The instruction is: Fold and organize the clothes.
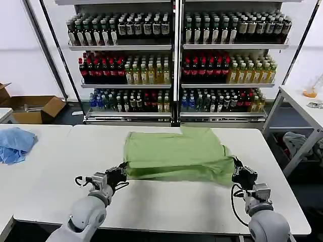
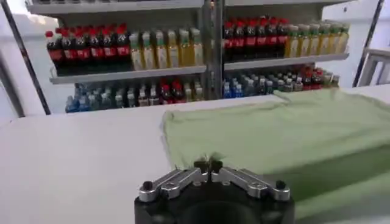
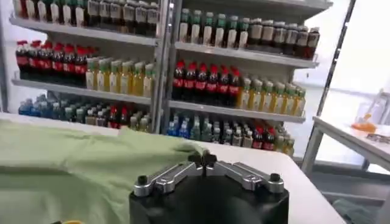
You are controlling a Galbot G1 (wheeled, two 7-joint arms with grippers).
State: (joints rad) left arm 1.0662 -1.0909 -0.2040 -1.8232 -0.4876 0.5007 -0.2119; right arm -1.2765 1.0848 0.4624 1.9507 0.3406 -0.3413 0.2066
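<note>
Shirt [image 1: 174,154] folded on table, touching both pincers' closed tips.

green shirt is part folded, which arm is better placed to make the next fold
Probably both together. The left tool sits at the shirt's near left corner and the right tool at its near right corner, each shut. If only one, neither looks clearly better placed.

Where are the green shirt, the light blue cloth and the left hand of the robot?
green shirt [image 1: 176,154], head view: middle of the folded fabric.
light blue cloth [image 1: 15,143], head view: centre of the crumpled heap, on the table's left edge.
left hand [image 1: 121,170], head view: fingertips at the shirt's near left corner.
</note>
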